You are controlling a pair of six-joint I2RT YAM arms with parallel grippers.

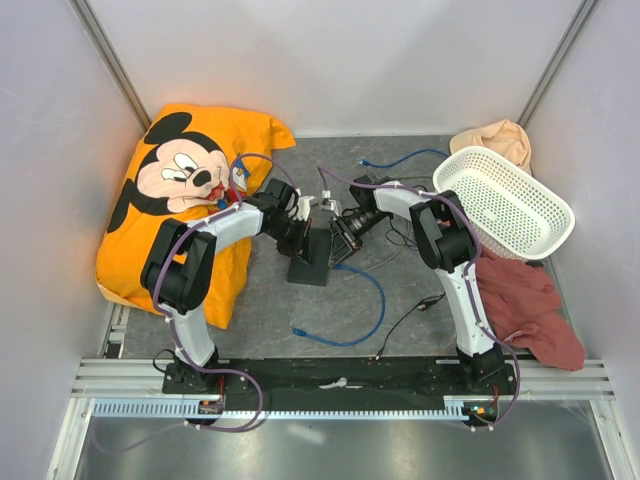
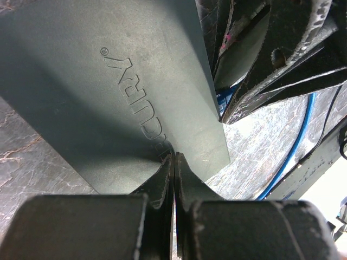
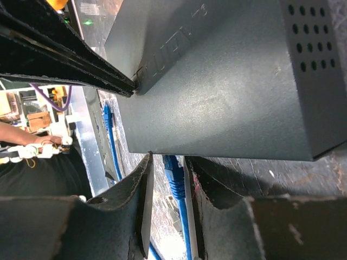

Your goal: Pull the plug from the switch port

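Observation:
The flat matte-black switch (image 1: 312, 262) lies mid-table between both grippers. My left gripper (image 1: 296, 236) is shut, its tips (image 2: 173, 158) resting on the switch's top face (image 2: 108, 92), holding nothing. A blue plug (image 3: 173, 172) on a blue cable (image 1: 375, 300) sits in a port on the switch's edge (image 3: 227, 92). My right gripper (image 1: 345, 236) is at that edge. Its jaws (image 3: 167, 158) stand open on either side of the plug, with the plug close to the right finger and a gap on the left. The port itself is hidden by the box.
A Mickey Mouse pillow (image 1: 180, 190) lies at left. A white basket (image 1: 505, 200), beige cloth (image 1: 495, 138) and red cloth (image 1: 530, 300) lie at right. A second blue cable (image 1: 400, 158) lies at the back and a thin black cord (image 1: 405, 320) in front.

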